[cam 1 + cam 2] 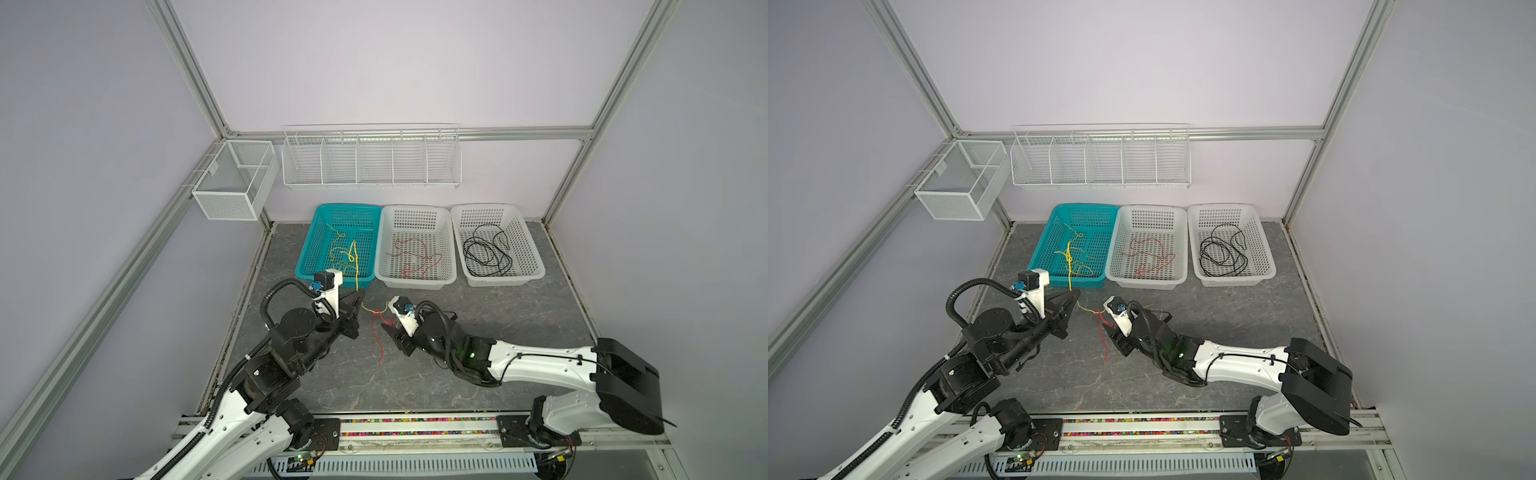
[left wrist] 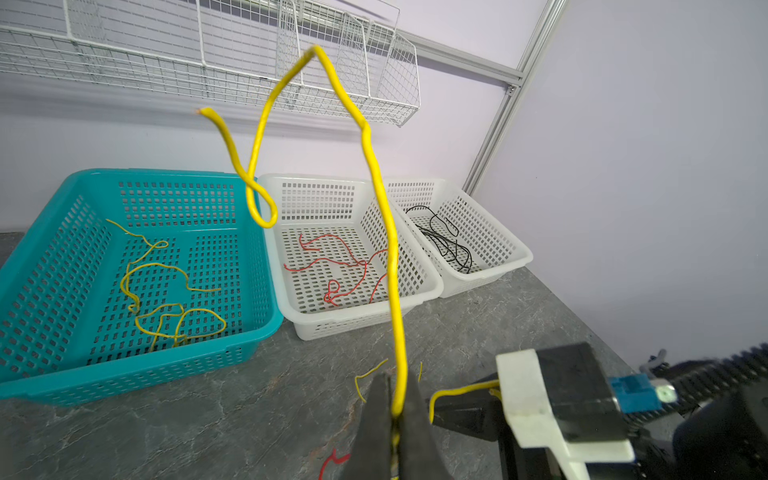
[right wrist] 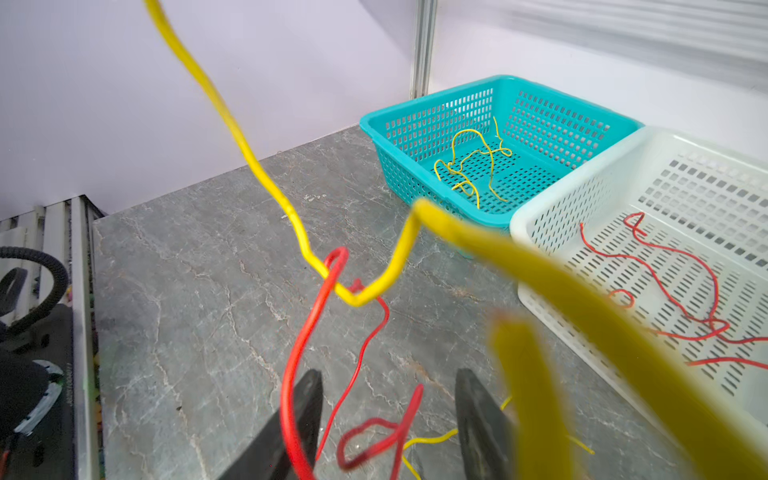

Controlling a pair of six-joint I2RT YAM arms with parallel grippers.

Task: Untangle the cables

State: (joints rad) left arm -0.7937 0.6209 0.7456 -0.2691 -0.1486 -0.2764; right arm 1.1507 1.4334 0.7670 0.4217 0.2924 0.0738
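Closest in, the left gripper (image 2: 392,386) is pinched tight on a yellow cable (image 2: 376,174) that stands up from it. The right gripper (image 3: 388,374) is spread, with a red cable (image 3: 305,332) between its jaws. That red one is hooked over the yellow above the grey desk (image 1: 498,324). Parting this pair seems the step in hand; next, I judge, clamp the red and draw apart gently. Far off, a teal basket (image 1: 305,253) and two white baskets (image 1: 415,284) hold other cables (image 1: 486,251), under a wall rack (image 1: 370,158).

cables (image 3: 332,278) strung mid-table, baskets (image 1: 415,284) behind, open tabletop (image 1: 519,324) at right
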